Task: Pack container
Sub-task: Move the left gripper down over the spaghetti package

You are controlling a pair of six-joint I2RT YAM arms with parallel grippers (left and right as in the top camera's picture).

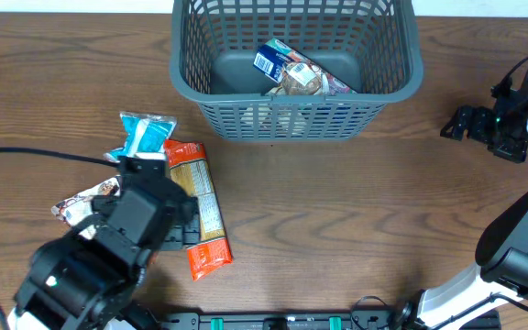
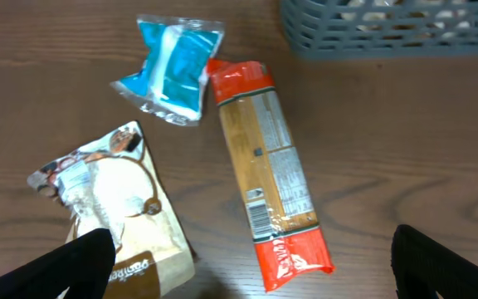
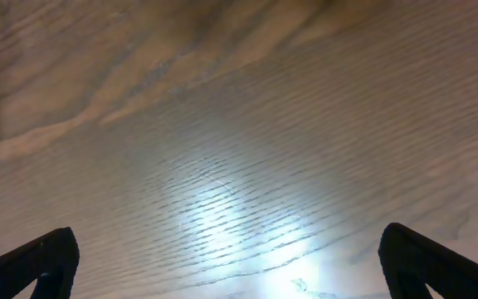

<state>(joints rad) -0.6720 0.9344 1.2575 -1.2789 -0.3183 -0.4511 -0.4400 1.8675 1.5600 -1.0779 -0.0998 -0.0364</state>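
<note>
The container (image 1: 293,117), a dark grey-teal lattice basket, stands at the back middle of the table with a couple of snack packs (image 1: 296,75) inside; its lower wall (image 2: 388,35) shows at the top of the left wrist view. Left of it on the wood lie a blue pack (image 2: 171,71), a long orange-and-red pack (image 2: 268,170) and a white-and-brown pack (image 2: 119,212). My left gripper (image 2: 251,276) hovers open over these, its fingers straddling the near ends of the brown and orange packs, holding nothing. My right gripper (image 3: 226,267) is open over bare wood at the far right (image 1: 470,124).
The left arm (image 1: 99,257) covers part of the brown pack from overhead. A black cable (image 1: 35,156) runs in from the left edge. Bare wood stretches between the packs and the right arm (image 1: 521,238).
</note>
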